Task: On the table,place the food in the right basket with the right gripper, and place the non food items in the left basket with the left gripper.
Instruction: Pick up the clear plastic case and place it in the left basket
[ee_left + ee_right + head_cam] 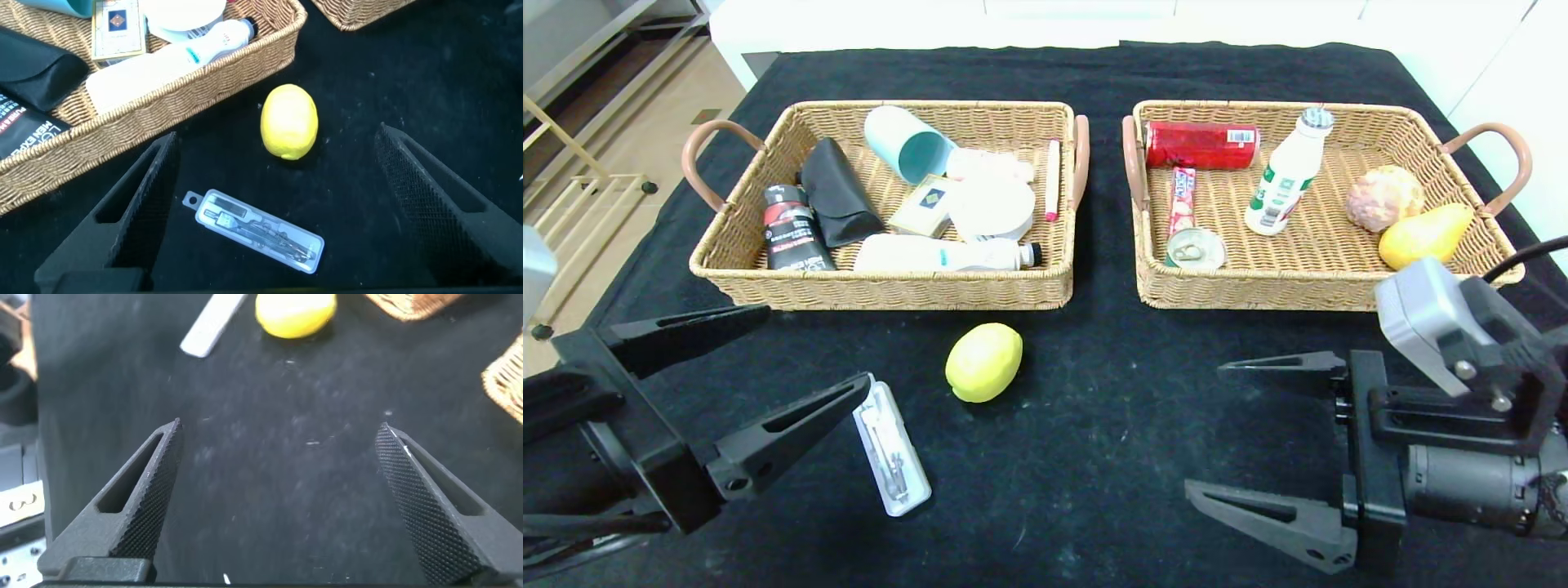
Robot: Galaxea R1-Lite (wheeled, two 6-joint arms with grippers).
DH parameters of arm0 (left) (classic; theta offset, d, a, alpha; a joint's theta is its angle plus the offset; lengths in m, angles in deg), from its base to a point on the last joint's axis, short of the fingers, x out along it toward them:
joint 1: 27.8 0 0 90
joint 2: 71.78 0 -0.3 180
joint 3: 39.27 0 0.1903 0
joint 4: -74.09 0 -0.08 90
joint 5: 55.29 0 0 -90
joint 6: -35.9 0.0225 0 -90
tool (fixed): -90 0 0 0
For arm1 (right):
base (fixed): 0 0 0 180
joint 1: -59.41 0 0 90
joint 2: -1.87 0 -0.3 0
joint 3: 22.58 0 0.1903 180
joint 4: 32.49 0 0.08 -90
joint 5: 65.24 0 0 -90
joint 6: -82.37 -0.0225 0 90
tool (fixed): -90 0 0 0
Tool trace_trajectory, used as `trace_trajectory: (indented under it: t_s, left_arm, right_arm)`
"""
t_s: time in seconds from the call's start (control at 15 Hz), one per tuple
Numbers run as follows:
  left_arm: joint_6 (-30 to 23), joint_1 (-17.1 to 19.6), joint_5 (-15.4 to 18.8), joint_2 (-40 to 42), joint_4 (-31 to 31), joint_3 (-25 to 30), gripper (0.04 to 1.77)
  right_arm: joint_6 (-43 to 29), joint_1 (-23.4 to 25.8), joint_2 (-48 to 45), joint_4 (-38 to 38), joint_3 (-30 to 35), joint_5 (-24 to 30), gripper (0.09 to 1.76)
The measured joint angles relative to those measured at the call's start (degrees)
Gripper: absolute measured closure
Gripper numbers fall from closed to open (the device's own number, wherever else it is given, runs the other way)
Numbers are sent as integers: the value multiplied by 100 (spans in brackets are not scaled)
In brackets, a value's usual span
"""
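Both hands, left (756, 351) and right (1250, 437), hover released over open cloth near lemon (983, 362) and case (891, 449).

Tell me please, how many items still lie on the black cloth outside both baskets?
2: the lemon in front of the left basket, and the clear plastic case beside the open left gripper.
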Motion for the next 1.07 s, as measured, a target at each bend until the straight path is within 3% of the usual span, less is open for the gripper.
trace_trajectory:
  t_s: [0.47,0.6,0.87,1.07]
  left_arm:
    - [1,-11,-119,-54,5,30,9]
    - [4,-23,-334,-76,5,34,9]
    - [15,-69,-596,-122,11,-79,9]
    - [26,-50,-683,-149,424,-383,9]
  right_arm:
    - [116,205,-145,1882,1487,493,15]
    - [152,358,-145,2308,1836,653,15]
    - [168,761,-167,2642,2247,1091,15]
    - [144,874,-197,2812,2336,1124,15]
